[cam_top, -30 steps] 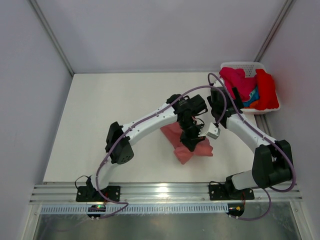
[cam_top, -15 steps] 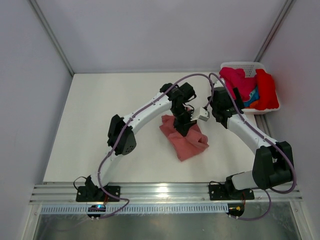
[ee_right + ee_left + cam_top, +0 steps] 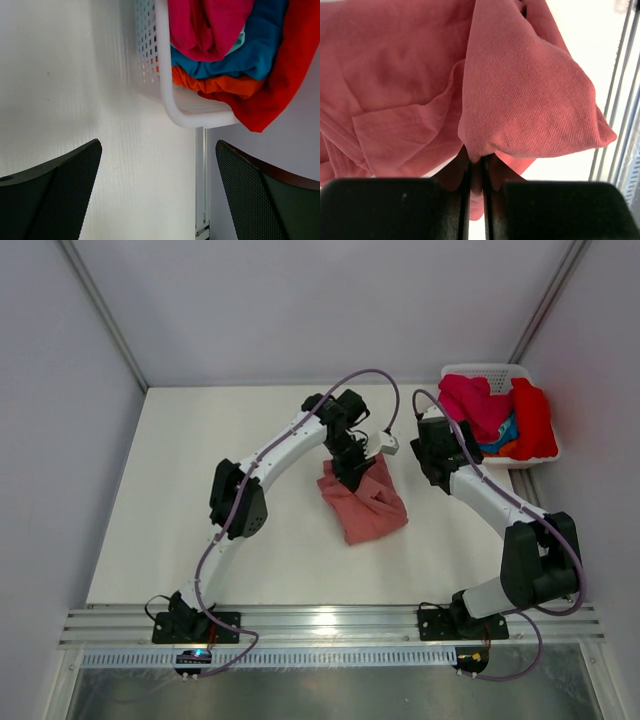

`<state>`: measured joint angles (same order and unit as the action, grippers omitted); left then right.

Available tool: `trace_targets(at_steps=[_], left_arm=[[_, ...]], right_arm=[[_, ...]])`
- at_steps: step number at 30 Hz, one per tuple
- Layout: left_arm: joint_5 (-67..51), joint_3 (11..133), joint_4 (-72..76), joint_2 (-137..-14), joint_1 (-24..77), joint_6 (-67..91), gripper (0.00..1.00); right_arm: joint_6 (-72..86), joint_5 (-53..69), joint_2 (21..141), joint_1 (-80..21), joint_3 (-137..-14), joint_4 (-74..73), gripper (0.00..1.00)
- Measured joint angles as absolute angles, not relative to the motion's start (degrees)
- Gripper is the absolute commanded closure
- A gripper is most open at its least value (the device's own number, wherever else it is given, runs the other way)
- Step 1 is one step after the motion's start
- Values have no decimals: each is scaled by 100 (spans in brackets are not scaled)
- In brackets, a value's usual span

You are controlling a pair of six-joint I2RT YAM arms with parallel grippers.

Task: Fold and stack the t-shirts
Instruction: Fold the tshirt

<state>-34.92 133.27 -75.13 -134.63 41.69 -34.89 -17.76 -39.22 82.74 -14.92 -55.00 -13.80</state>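
Your left jaws are pinched almost closed on a bunched fold of the salmon t-shirt point(image 3: 362, 502), which lies crumpled near the middle of the surface point(image 3: 200, 490), between the two arms. Your right jaws stand wide apart and hold nothing. They hover over bare surface just beside the white basket point(image 3: 165, 95) in the far right corner, where the magenta t-shirt point(image 3: 210, 25), blue t-shirt point(image 3: 260, 45), orange t-shirt point(image 3: 215, 82) and red t-shirt point(image 3: 290, 75) are heaped. You look to be at the spreading-out step for this shirt, with nothing folded or stacked yet. Next, bring the right jaws to another edge of the salmon shirt so both arms can draw it flat; pulled from one point alone, this soft cloth will likely bunch.
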Motion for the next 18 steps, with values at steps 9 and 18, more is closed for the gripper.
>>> trace_targets(at_steps=[9, 18], left_arm=[[-3286, 13327, -6873, -13701, 4115, -3310, 100], [-2954, 13327, -6106, -13933, 3959, -2856, 96]], right_arm=[[-1678, -3315, 8394, -1492, -5557, -1787, 1], [-1647, -2989, 8549, -1492, -5575, -1870, 1]])
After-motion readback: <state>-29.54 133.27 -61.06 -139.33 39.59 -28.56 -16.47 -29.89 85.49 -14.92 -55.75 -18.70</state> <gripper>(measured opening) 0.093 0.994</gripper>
